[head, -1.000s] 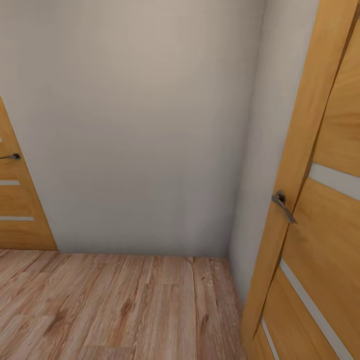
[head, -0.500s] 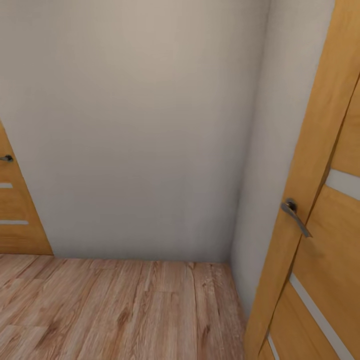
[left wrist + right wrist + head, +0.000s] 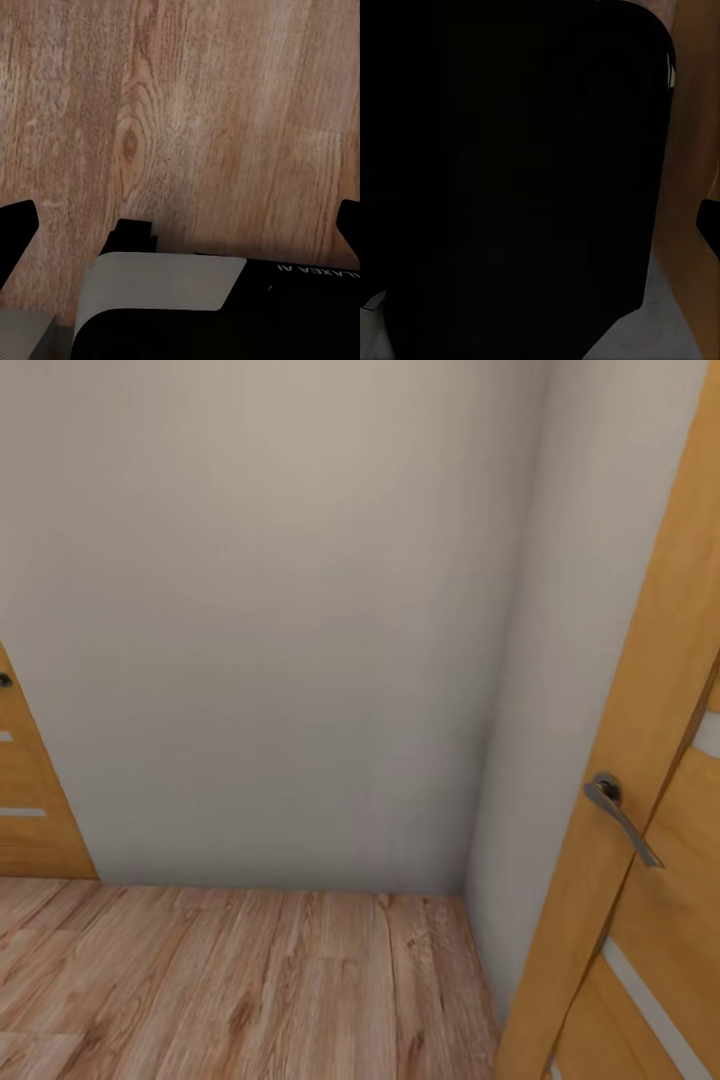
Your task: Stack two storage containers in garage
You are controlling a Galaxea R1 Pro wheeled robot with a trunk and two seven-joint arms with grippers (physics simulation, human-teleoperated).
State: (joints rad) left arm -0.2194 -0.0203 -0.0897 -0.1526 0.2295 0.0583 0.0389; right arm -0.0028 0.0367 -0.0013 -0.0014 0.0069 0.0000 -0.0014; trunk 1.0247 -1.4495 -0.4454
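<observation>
The two storage containers are out of view, and so is the garage. In the left wrist view my left gripper [image 3: 180, 229] is open: its black fingertips [image 3: 16, 234] stand far apart at the frame's two sides, with nothing between them, above light wood planks [image 3: 195, 112]. In the right wrist view a black part of my own body [image 3: 510, 172] sits close in front. One fingertip [image 3: 709, 223] of my right gripper stands out wide at the frame's side, so that gripper reads as open and holds nothing.
The head view faces a corner of plain pale walls [image 3: 280, 610] over light wood-plank flooring [image 3: 250, 980]. A wooden door [image 3: 660, 660] with a metal lever handle [image 3: 622, 818] stands close on the right. Another wooden door [image 3: 25, 820] shows at the left edge.
The whole head view has shifted as the camera closes on the corner: the left door slips further out of frame, and the right door and its handle slide right and down.
</observation>
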